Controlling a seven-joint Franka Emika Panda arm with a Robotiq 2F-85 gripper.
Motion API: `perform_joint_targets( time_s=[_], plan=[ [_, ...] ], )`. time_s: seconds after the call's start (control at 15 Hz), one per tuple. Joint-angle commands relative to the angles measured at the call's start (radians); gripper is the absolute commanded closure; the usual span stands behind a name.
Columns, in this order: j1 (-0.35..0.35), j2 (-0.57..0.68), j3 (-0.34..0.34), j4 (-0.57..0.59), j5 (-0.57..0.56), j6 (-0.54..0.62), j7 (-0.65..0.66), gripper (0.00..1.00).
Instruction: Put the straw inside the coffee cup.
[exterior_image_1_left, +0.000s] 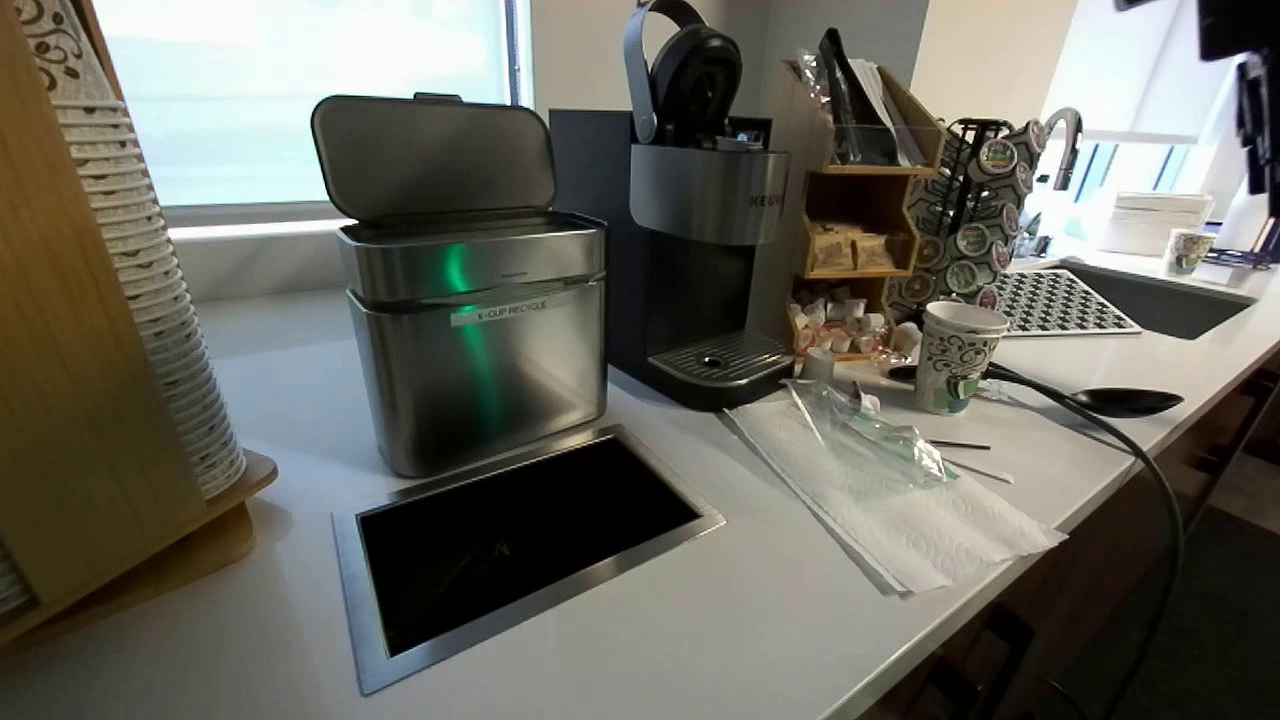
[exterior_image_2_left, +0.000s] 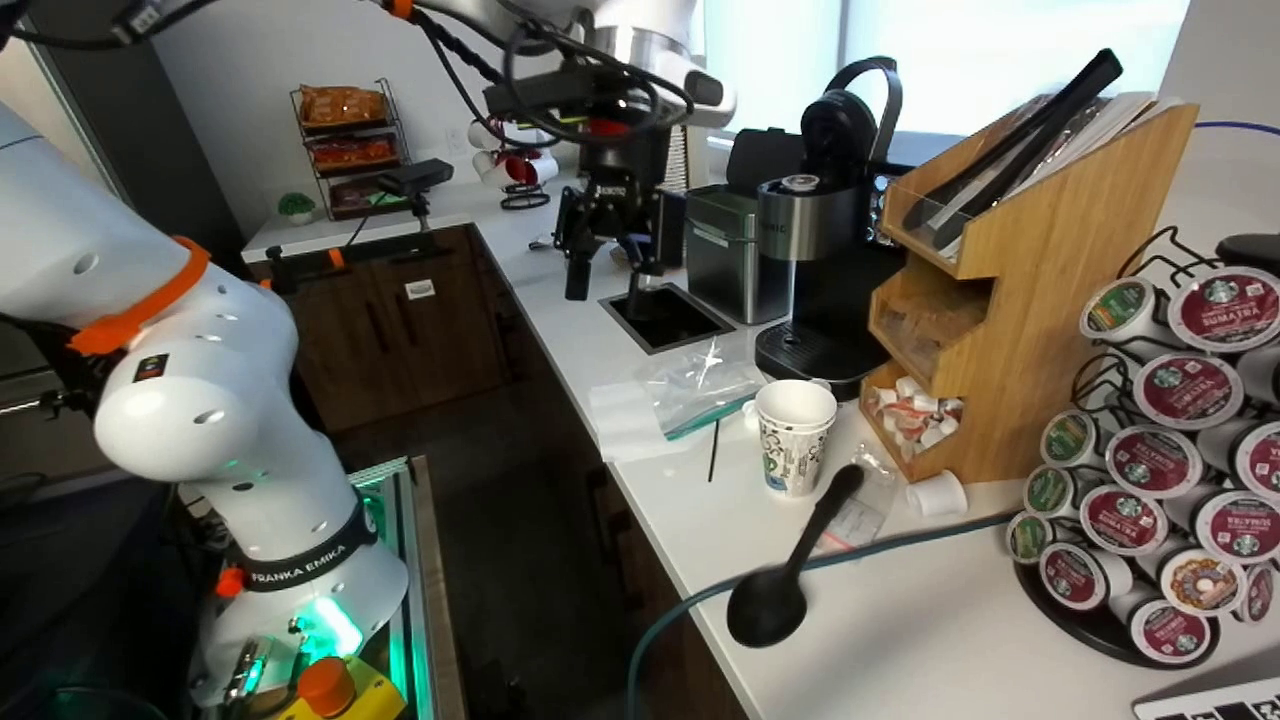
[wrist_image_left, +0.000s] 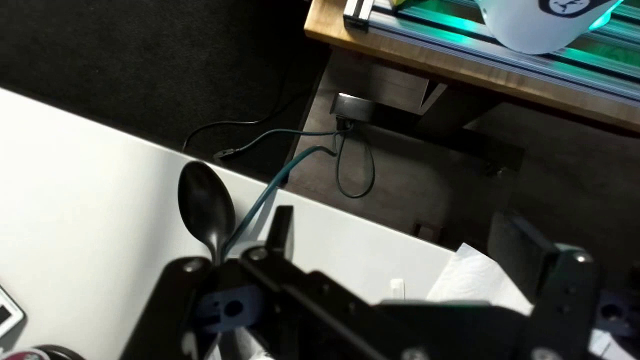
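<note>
1. Wrist view: gripper (wrist_image_left: 400, 242), jaws spread wide, holding nothing.
2. In an exterior view, straw (exterior_image_2_left: 714, 450) (the thin dark one, I judge) lies on counter (exterior_image_2_left: 900, 620) near upright coffee cup (exterior_image_2_left: 793, 447).
3. Should be light, easily bent, apt to roll; pinch gently near one end.

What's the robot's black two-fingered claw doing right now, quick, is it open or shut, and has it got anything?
Black two-fingered claw: wide open, holding nothing.
</note>
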Motion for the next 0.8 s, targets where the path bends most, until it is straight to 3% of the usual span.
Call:
perform_joint_targets(
  time_s=[0.0,0.33,0.4,0.73],
  plan=[
    [0.007,0.036,0.014,0.004,-0.006,0.015,-0.022,0.00],
    [0.018,0.112,0.029,0.033,-0.017,0.028,-0.057,0.00],
    [0.032,0.111,0.051,0.003,-0.084,0.076,-0.078,0.00],
    [0.055,0.105,0.092,-0.139,-0.214,0.322,-0.108,0.00]
  ],
)
